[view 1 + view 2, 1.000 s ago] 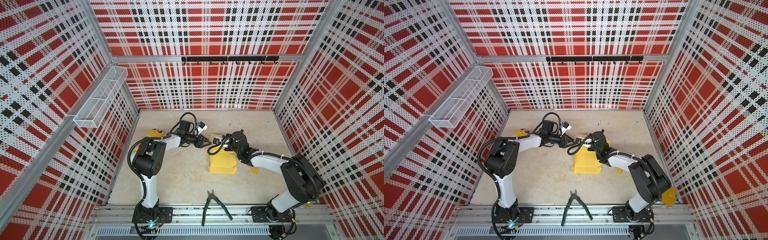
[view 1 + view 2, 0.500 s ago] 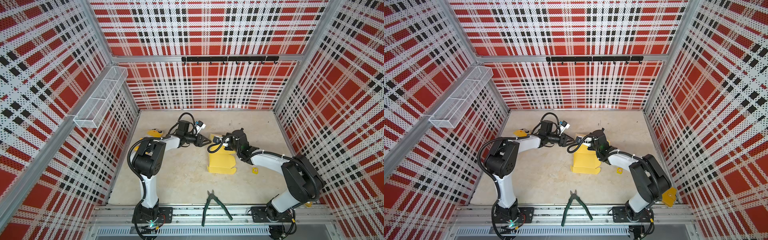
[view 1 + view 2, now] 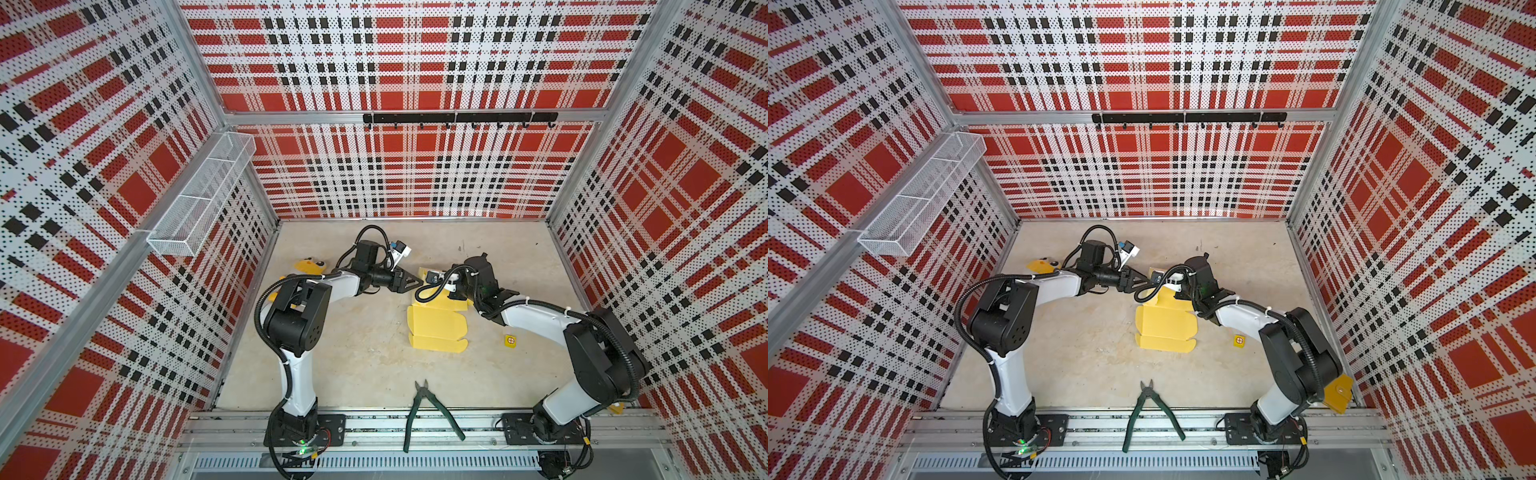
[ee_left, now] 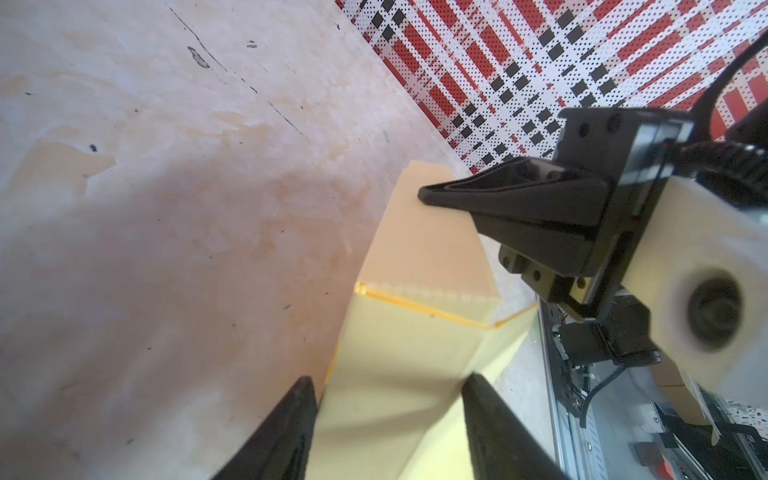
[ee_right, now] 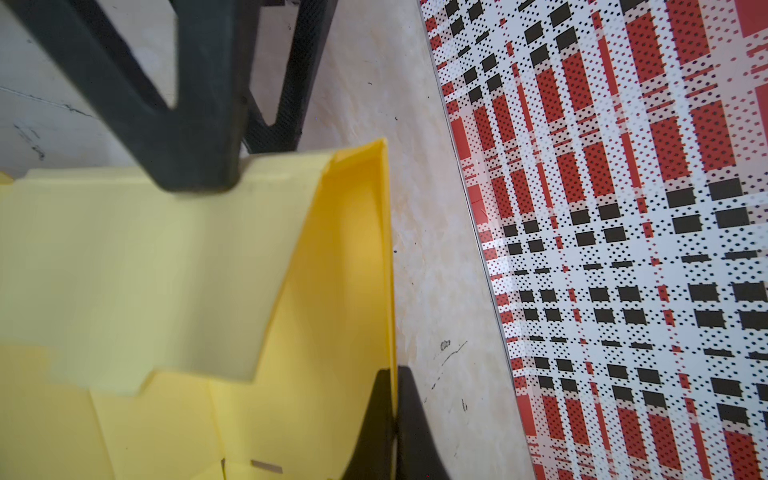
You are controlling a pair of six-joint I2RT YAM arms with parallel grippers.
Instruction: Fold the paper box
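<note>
Lying nearest: green-handled pliers [image 3: 432, 415] at 6 o'clock from the paper box. Their jaws are on the worktop [image 3: 353, 365] and their handles cross the front rail [image 3: 374, 428].
Paper box: the paper box [image 3: 436, 328] sits about mid-worktop in both top views. Its near panels lie flat, and its far end, at 12 o'clock, stands up between the two grippers.
Cube: a small yellow cube [image 3: 510, 340] with a red cross lies at 3 o'clock from the box, apart from it.
Right gripper: the right gripper [image 4: 422, 195] comes in from 3 o'clock and is pinched tight on a raised flap at the box's far end. In the right wrist view a bright yellow upright wall of card runs into its closed tips.
Left gripper: the left gripper [image 4: 390, 380] reaches in from 9 o'clock with its jaws moderately wide. A pale fold of the box shows between them, about as wide as the gap. In the right wrist view its nearer finger rests against that flap's top edge.
Plush toy: a small yellow plush toy lies at 10 o'clock from the box, near the left wall.
Basket: a white wire basket [image 3: 203, 195] hangs on the left wall.
Farthest: a black hook rail [image 3: 457, 118] runs along the back wall at 12 o'clock.
</note>
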